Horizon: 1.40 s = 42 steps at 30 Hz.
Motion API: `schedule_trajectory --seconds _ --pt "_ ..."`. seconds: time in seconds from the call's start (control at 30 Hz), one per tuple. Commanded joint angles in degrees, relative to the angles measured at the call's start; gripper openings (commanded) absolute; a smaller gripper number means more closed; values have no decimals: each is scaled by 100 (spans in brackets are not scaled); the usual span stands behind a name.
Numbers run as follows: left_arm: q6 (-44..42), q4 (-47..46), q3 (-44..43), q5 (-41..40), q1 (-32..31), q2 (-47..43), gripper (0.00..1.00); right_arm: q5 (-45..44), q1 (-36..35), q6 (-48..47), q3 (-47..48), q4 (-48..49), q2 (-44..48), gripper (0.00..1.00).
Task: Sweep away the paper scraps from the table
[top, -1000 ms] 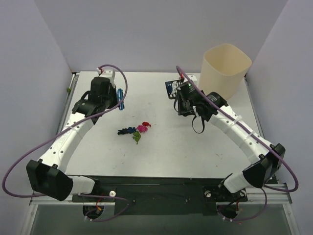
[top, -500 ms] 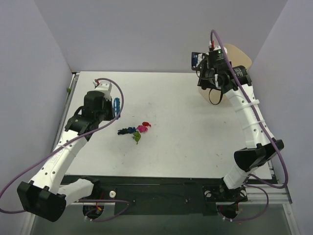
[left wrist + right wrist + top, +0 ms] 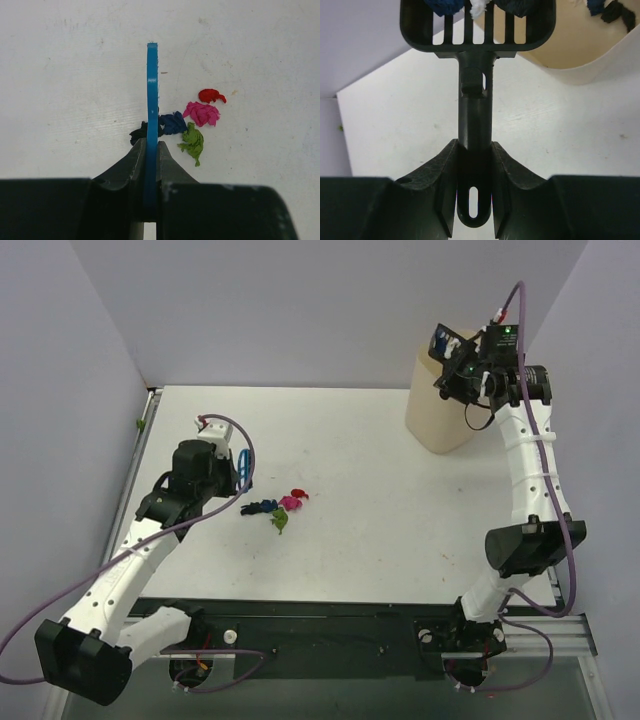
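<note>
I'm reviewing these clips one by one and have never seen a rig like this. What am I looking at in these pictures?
Two white robot arms are bolted at the near edge of a white table. The overhead picture looks down on both. The other two pictures come from a camera on each wrist, looking along its claw.

The left claw is shut on a blue brush, seen edge-on, beside a small cluster of paper scraps in red, pink, green, dark blue and black.

The right claw is shut on the handle of a black slotted scoop, raised at a beige bin. A few scraps lie in the scoop and in the bin.
</note>
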State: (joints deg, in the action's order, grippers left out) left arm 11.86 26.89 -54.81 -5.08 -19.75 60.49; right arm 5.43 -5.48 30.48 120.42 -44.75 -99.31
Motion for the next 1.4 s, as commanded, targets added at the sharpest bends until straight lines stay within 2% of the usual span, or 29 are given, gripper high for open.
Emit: schedule_trajectory --seconds 0.0,0.17,0.23,0.27,0.33,0.5,0.63,1.03,1.1,1.17,1.2,1.23,1.27,1.33,1.37 --pt "-105 -598 75 174 24 -301 0 1010 494 1185 -982 1395 402 0" --pt "-78 -580 128 60 24 -345 0 1872 1048 2476 -1731 2575 465 0" --pt "-70 -598 172 60 24 -397 0 2259 1224 3336 -2536 3531 596 0" --pt "-70 -606 198 69 24 -398 0 2461 1320 3690 -2750 4387 623 0" --pt "-61 -642 225 104 24 -433 0 2637 1400 4429 -3243 5348 667 0" --pt "-52 -694 251 165 24 -424 0 2849 1418 5405 -3542 6205 535 0" --pt "-61 -712 269 209 24 -433 0 2858 1426 6520 -4016 8020 465 0" --pt "-61 -721 304 245 24 -521 0 2621 1426 7674 -4685 9360 641 0" --pt "-61 -738 313 245 24 -538 0 2647 1418 7771 -4721 9467 632 0" --pt "-61 -730 321 245 24 -564 0 2778 1392 7492 -4581 9110 702 0" --pt "-61 -730 330 236 24 -573 0 2875 1374 6829 -4319 8698 815 0" --pt "-69 -730 330 236 24 -573 0 2884 1304 6405 -4169 7502 895 0" --pt "-87 -730 330 236 24 -573 0 2789 1216 5391 -3758 6385 1043 0" --pt "-96 -730 339 236 24 -591 0 2683 1023 4254 -3126 5054 1089 0" --pt "-105 -747 330 227 24 -591 0 2717 953 3951 -2930 4838 1063 0"
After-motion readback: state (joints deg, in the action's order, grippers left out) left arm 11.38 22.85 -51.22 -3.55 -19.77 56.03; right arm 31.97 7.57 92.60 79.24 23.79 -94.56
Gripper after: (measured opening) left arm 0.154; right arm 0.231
